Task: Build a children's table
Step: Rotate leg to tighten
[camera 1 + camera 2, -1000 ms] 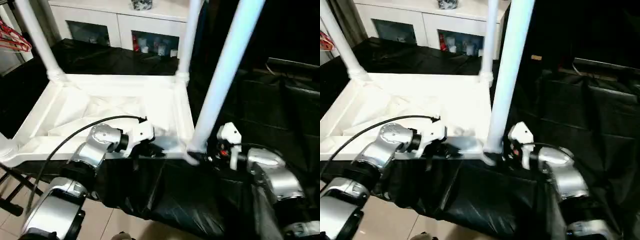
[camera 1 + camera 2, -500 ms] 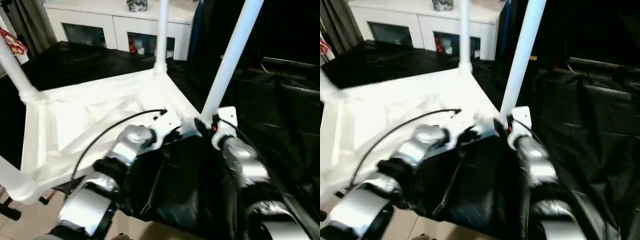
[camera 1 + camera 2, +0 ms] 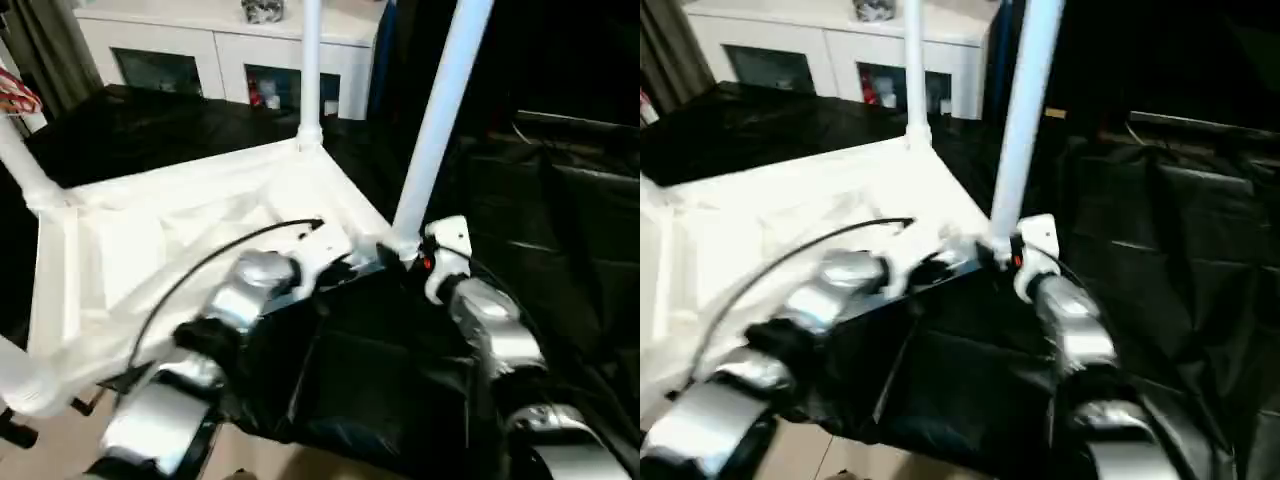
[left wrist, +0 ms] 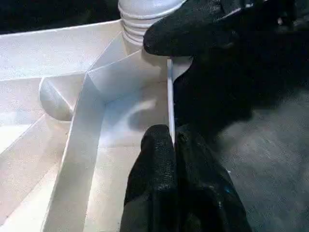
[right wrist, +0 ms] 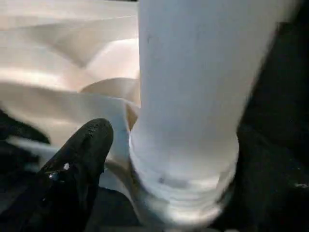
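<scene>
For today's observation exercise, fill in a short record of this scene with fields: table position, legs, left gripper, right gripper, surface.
table position: children's table upside down, ribbed underside up
legs: upright in the corner sockets; nearest leg beside the right gripper
left gripper: shut on the table's thin side wall
right gripper: around the nearest leg's base
surface: black sheet

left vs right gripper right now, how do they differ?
Left gripper: jaws shut, pinching the thin rim of the upturned table top. Right gripper: jaws spread around the base of the near leg, at the corner socket. Shared: both work at the same near corner.
</scene>
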Robot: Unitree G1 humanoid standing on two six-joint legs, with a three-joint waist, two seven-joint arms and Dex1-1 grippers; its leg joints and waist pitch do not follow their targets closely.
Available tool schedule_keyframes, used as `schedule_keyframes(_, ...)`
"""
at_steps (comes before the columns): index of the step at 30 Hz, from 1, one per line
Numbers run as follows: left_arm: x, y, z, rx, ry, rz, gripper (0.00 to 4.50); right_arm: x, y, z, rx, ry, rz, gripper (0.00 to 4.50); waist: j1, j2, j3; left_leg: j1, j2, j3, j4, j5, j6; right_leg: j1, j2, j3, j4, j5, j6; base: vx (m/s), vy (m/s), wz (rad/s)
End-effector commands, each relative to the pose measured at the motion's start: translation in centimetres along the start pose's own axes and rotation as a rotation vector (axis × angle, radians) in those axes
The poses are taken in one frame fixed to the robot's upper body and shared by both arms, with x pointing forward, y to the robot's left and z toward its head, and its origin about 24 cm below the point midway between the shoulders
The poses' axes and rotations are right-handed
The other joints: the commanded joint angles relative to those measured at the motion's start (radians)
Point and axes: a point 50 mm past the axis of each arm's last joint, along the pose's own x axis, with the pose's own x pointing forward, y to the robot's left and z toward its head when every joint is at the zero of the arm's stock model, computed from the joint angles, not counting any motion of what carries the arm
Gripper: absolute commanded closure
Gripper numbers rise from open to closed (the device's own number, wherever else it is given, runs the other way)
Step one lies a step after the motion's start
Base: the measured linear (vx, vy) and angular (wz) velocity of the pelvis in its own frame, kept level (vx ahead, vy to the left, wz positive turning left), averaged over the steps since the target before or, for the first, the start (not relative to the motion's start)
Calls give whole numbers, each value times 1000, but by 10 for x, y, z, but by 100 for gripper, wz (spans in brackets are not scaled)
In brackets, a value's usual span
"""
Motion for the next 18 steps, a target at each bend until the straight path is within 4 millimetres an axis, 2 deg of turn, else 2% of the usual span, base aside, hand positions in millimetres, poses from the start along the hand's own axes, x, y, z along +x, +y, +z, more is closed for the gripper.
schedule_keyframes(1, 6, -14, 9, 44, -80, -129, 450, 7, 22, 7, -57, -17, 218, 49, 8, -15, -56, -2, 30, -5, -51, -181, 91, 56, -84, 48, -89, -244, -173, 0, 0, 0)
schedule_keyframes(2, 2, -13, 8, 46, -79, -154, 450, 1, 21, 7, -82, -10, 262, 49, 9, -20, -55, -3, 31, -4, -51, -185, 89, 55, -83, 48, -88, -247, -170, 0, 0, 0)
schedule_keyframes(6, -7, -10, 6, 52, -77, -196, 450, -12, 20, 6, -114, 6, 355, 49, 21, -15, -57, 3, 38, -4, -51, -183, 84, 51, -84, 50, -82, -210, -186, 0, 0, 0)
schedule_keyframes(9, -14, -9, 4, 54, -73, -231, 450, -21, 23, 5, -123, 17, 440, 49, 26, -17, -59, -1, 35, -4, -48, -167, 93, 56, -84, 48, -76, -173, -191, 0, 0, 0)
schedule_keyframes(11, -17, -9, 3, 57, -70, -253, 450, -26, 25, 4, -124, 26, 484, 49, 32, -16, -59, -3, 35, -3, -48, -162, 98, 54, -84, 48, -77, -177, -187, 0, 0, 0)
schedule_keyframes(12, -20, -8, 3, 56, -70, -279, 450, -29, 28, 4, -125, 35, 520, 65, 35, -11, -58, -1, 35, -4, -49, -167, 94, 54, -83, 48, -80, -189, -182, 0, 0, 0)
schedule_keyframes(16, -29, -7, 0, 54, -54, -340, 450, -35, 34, 2, -131, 67, 607, 85, 42, -11, -60, -2, 36, -5, -50, -173, 85, 54, -83, 48, -79, -196, -178, 0, 0, 0)
schedule_keyframes(17, -31, -7, 0, 56, -47, -349, 450, -36, 35, 2, -135, 74, 621, 110, 41, -10, -59, -2, 36, -5, -50, -174, 82, 54, -83, 47, -79, -192, -180, 0, 0, 0)
schedule_keyframes(18, -32, -6, -1, 57, -43, -354, 450, -37, 36, 2, -138, 78, 629, 110, 42, -9, -60, -2, 36, -6, -50, -174, 81, 53, -83, 47, -79, -192, -181, 0, 0, 0)
